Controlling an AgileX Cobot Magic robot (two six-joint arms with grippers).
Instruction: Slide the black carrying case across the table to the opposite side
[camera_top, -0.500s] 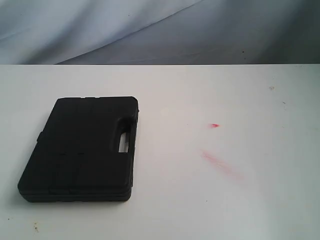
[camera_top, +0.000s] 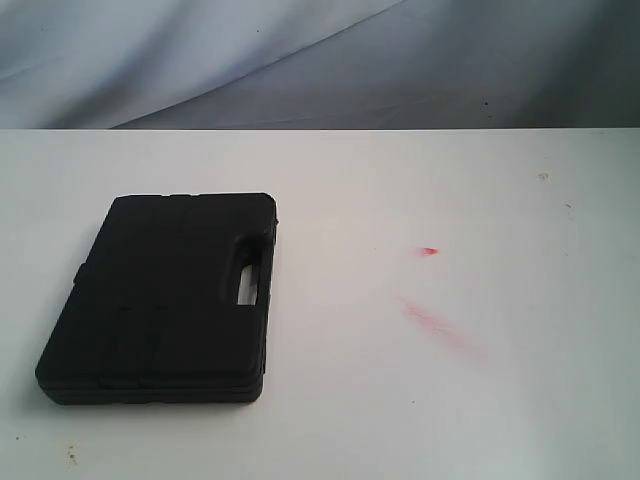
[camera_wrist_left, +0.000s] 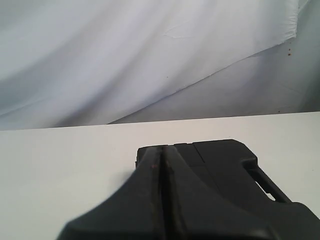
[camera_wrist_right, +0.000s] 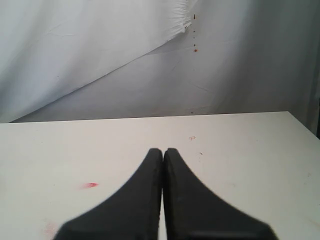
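Observation:
The black carrying case (camera_top: 165, 295) lies flat on the left part of the white table (camera_top: 400, 400), its handle slot facing the middle. Neither arm shows in the exterior view. In the left wrist view my left gripper (camera_wrist_left: 161, 148) is shut with nothing in it, hovering in front of the case (camera_wrist_left: 225, 160), which lies just beyond its tips. My right gripper (camera_wrist_right: 163, 150) is also shut and empty, over bare white table (camera_wrist_right: 240, 135) near a red smear (camera_wrist_right: 90, 185).
Red smear marks (camera_top: 435, 322) and a small red spot (camera_top: 430, 250) sit right of the case. A few dark specks (camera_top: 543, 176) dot the far right. A grey-white cloth backdrop (camera_top: 300, 60) hangs behind the table's far edge.

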